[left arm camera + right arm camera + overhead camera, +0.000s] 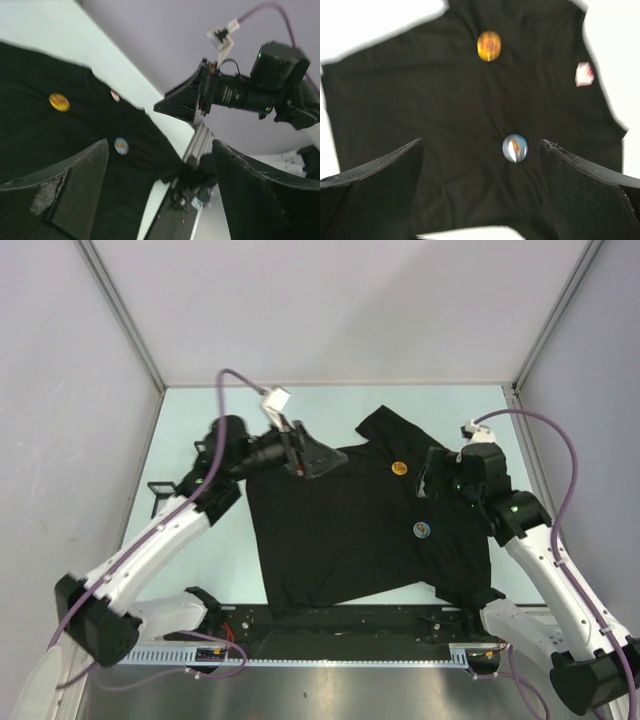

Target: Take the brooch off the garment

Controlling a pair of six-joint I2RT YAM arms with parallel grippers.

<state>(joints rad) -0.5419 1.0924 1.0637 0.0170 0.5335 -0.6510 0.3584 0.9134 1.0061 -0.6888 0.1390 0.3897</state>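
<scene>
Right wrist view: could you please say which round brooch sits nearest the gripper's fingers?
The blue-and-white round brooch, between the right gripper's fingertips; the orange round brooch lies beyond.

The garment (340,530) is plain black. It carries an orange-yellow brooch (399,468) and a blue-and-tan brooch (422,530). Its tag (583,74) is red and white; the bench (330,405) pale green.

I register the black garment (330,530) spread flat; pinned on it, a round orange brooch (399,468) near its edge, a round blue brooch (422,530) further inward
</scene>
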